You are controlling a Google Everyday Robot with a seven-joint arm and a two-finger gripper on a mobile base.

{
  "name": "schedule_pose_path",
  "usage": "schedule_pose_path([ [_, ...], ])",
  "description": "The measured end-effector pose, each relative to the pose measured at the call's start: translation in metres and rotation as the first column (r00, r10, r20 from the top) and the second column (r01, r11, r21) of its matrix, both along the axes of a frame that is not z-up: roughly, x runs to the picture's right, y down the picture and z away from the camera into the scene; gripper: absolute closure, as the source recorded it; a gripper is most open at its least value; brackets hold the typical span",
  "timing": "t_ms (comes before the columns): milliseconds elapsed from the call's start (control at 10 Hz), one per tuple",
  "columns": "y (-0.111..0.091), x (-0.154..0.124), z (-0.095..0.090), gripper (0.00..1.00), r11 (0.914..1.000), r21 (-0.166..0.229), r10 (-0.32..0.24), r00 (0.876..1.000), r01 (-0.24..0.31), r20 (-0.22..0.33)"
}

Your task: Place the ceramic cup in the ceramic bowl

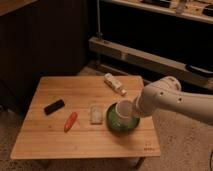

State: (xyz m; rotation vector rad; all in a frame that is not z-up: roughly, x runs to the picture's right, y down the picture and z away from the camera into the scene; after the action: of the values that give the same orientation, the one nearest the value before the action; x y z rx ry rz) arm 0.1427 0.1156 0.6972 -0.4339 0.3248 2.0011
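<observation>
The ceramic cup (pixel 123 109) hung upright over the ceramic bowl (pixel 120 125), at nine o'clock from the end effector (pixel 133 111), which was apparently clamped on it, on the table (pixel 60 135).

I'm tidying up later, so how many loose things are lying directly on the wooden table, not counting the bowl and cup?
4: black object at left, red item beside it, pale packet left of the ceramic bowl, white tube at back. The gripper is at the ceramic cup, over the bowl.
</observation>
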Motion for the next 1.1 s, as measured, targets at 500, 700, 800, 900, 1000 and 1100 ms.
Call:
schedule_pose_path([
  [500, 0.0002, 0.0015, 0.0001, 0.73, 1.0000, 0.001, 0.003, 1.000, -0.003, -0.001],
  [700, 0.0009, 0.0019, 0.0007, 0.73, 1.0000, 0.001, 0.004, 1.000, -0.004, -0.001],
  [800, 0.0012, 0.0020, 0.0008, 0.72, 1.0000, 0.001, 0.004, 1.000, -0.004, -0.001],
  [900, 0.0011, 0.0022, 0.0008, 0.68, 1.0000, 0.001, 0.004, 1.000, -0.004, -0.001],
  [1000, 0.0012, 0.0023, 0.0009, 0.59, 1.0000, 0.001, 0.004, 1.000, -0.004, -0.001],
  [1100, 0.0014, 0.0025, 0.0010, 0.51, 1.0000, 0.002, 0.004, 1.000, -0.004, -0.001],
])
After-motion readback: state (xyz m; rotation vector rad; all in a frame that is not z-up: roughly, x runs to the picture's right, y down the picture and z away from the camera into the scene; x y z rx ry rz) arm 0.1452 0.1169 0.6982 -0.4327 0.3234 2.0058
